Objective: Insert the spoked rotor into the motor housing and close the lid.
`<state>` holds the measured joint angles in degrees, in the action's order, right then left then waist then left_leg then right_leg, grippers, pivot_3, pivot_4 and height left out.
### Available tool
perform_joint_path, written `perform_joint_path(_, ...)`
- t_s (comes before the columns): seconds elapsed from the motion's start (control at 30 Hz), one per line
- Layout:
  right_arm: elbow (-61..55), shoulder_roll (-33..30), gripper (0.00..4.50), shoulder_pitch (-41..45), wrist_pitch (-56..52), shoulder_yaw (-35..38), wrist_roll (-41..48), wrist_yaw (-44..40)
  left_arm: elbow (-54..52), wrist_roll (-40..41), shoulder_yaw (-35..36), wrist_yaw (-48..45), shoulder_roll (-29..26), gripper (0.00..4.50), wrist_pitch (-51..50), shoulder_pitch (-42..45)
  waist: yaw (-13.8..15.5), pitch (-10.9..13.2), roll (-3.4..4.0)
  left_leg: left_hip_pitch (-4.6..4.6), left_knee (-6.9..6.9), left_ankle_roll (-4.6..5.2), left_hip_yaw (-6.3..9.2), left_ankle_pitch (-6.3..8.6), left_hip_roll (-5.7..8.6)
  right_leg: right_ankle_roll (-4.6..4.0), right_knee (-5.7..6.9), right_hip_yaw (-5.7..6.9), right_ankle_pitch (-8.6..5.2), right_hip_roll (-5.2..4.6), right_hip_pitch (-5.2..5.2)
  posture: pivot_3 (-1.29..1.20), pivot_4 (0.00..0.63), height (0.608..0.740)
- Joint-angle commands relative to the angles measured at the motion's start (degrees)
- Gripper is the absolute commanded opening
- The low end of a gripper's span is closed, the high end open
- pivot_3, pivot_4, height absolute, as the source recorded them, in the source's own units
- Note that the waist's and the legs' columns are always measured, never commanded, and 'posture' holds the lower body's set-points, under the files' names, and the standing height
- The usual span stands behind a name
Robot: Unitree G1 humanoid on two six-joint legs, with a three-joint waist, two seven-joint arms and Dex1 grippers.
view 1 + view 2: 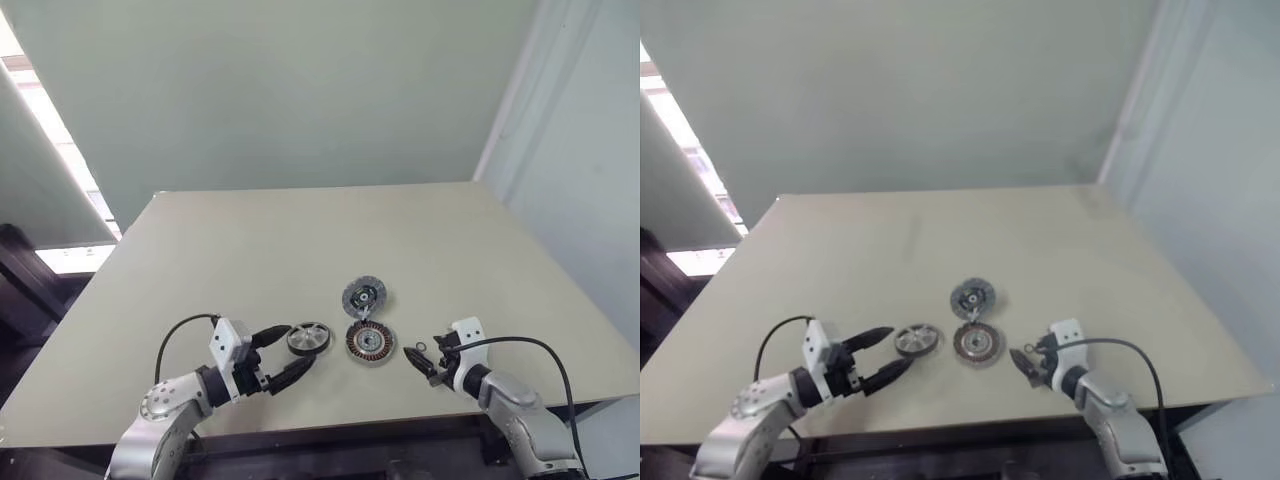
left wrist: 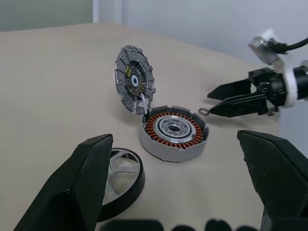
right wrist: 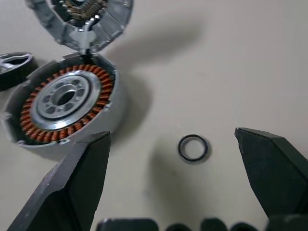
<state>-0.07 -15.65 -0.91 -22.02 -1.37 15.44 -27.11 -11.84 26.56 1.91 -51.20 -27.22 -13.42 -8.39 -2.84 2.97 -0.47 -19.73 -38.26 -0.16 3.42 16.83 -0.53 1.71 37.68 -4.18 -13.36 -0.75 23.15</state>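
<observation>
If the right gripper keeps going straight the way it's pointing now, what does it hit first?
Probably the small black ring lying on the table, centred just ahead of the open right gripper. Beyond it and a bit aside sits the motor housing. Depth is hard to judge.

Small ring lies between right claw and motor housing.

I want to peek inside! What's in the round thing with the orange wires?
Inside the motor housing sits a ring of copper coils around a silvery centre with small holes. No wheel is in it yet; the spoked rotor lies beside it. The lid stands open. Whatever lies beneath the coils is hidden.
</observation>
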Motion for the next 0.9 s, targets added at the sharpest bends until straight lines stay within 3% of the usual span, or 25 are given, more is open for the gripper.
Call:
perform_joint_path(0.03, 1.55, 0.75, 4.5, 2.03, 2.96, 0.45, -0.96, 0.44, -1.3, 0.0, -0.06, -0.38, -0.69, 4.44, 0.33, 1.13, 0.0, 0.0, 0.0, 0.01, 0.0, 0.0, 0.0, 0.0, -0.01, 0.0, 0.0, 0.0, 0.0, 0.01, 0.0, 0.0, 0.0, 0.74)
perform_joint_path(0.83, 7.94, 0.69, 4.5, 2.17, 4.83, -1.61, -5.61, -0.12, -0.96, -0.77, -0.71, -0.32, -0.57, 4.44, 1.0, 1.76, 0.0, -0.01, 0.0, 0.04, -0.01, 0.0, 0.01, 0.0, -0.01, 0.0, 0.01, 0.0, 0.0, 0.01, -0.06, 0.0, 0.0, 0.74)
perform_joint_path(0.9, 7.36, 0.45, 4.1, 1.84, 4.15, -1.93, -5.67, -0.22, -0.7, -0.93, -0.79, -0.32, -0.49, 4.5, 1.25, 1.93, 0.0, -0.01, 0.0, 0.04, -0.01, 0.0, 0.01, 0.0, -0.01, 0.0, 0.01, 0.0, 0.0, 0.01, -0.06, 0.0, 0.0, 0.74)
